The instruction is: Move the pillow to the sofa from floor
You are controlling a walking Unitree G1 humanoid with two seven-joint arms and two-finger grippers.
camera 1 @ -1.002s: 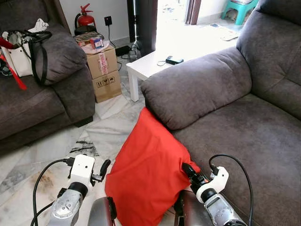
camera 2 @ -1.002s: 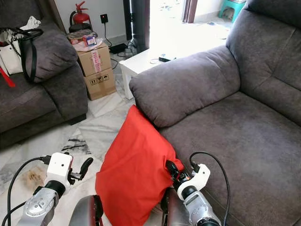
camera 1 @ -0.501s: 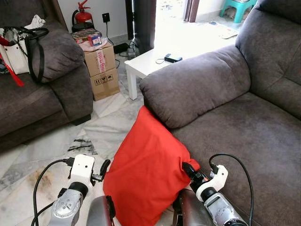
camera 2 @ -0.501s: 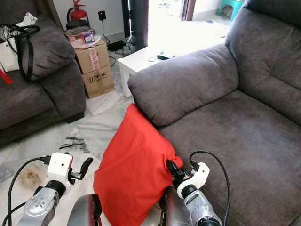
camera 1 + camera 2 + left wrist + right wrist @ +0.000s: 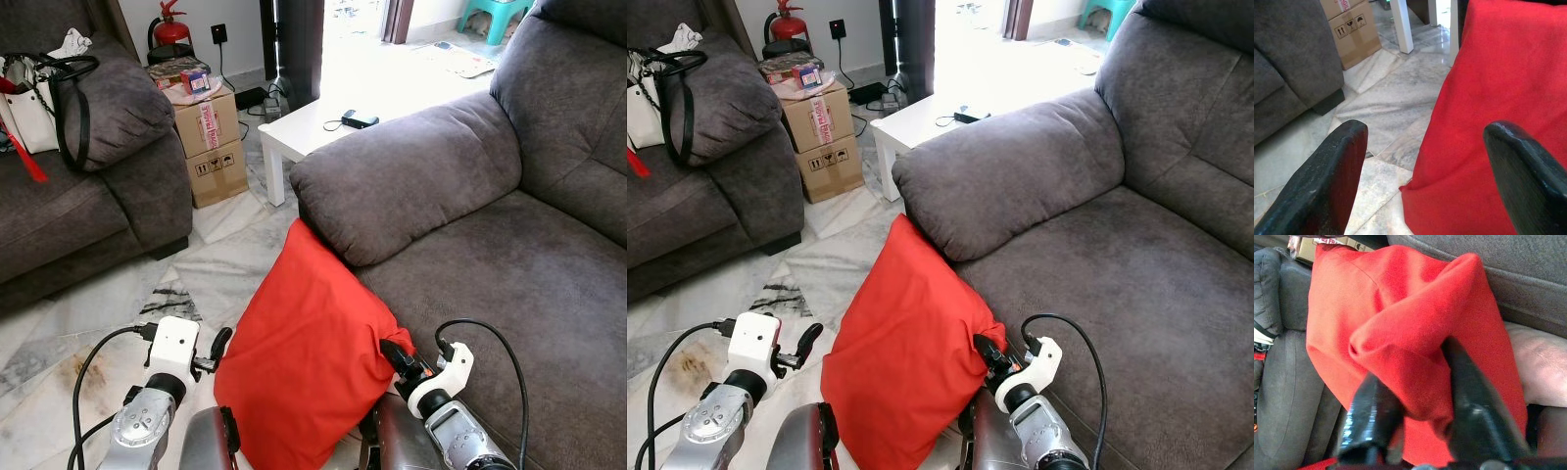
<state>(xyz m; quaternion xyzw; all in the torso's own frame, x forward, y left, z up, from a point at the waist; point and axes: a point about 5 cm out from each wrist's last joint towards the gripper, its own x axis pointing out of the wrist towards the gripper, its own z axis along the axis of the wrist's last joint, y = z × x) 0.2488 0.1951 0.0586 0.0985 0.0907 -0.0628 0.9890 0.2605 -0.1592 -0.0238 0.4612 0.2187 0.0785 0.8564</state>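
The red pillow (image 5: 309, 348) is leaning against the sofa (image 5: 490, 255) front, just under its armrest. The right gripper (image 5: 1415, 396) is pinching a corner fold of it, while the left gripper (image 5: 1425, 171) is gaping wide beside its other edge, gripping nothing.

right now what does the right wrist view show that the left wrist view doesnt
Right wrist view: the right gripper shut on a bunched fold of the red pillow, pressed against the grey sofa. Left wrist view: the left gripper open beside the pillow, not touching it, plus marble floor, a cardboard box and a white table leg. Both share the red pillow.
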